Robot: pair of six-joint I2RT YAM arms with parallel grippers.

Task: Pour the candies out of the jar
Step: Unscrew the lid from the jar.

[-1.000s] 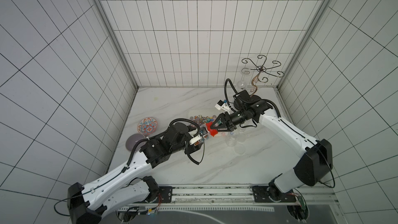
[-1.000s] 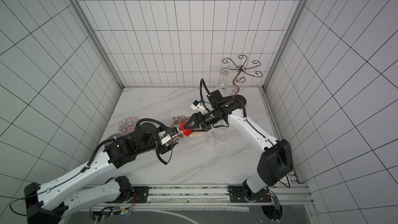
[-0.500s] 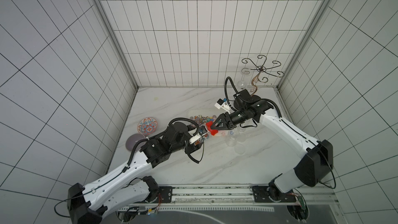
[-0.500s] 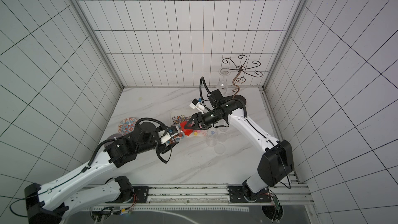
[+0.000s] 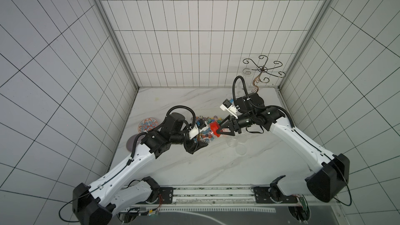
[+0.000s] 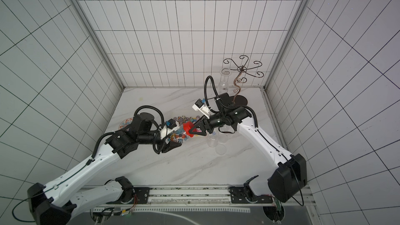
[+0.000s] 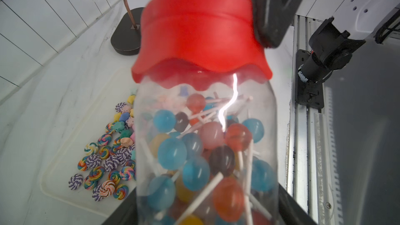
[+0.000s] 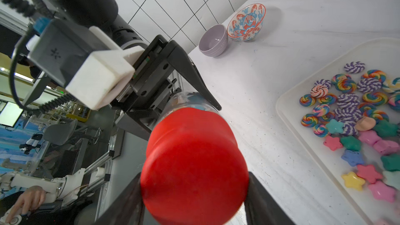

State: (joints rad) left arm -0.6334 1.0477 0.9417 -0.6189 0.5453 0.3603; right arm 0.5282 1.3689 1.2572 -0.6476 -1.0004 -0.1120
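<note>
i see my left claw holding the jar by its round body, one finger on each side, squeezed in snug. in both top views the jar is up off the table, tipped so it lies almost on its side. its top end points at my right arm.

the jar is clear plastic and full of candies. they are round lollipops in blue, orange, pink, yellow and dark purple, on thin white sticks. they are all inside.

the red lid is on the jar. it has a wavy edge. my right claw is closed around it, with one black finger pressed on each side of the lid. so both claws have the same jar, one at each end.

under and just past the jar sits a white tray. loose sweets lie in it: swirly ones in purple and rainbow colors, and little stars in pink, green, blue and yellow.

by the left wall are two bowls side by side, a painted bowl and a plain purple bowl.

some clear cups sit on the table under my right arm. a curly metal stand is in the far right corner.
</note>
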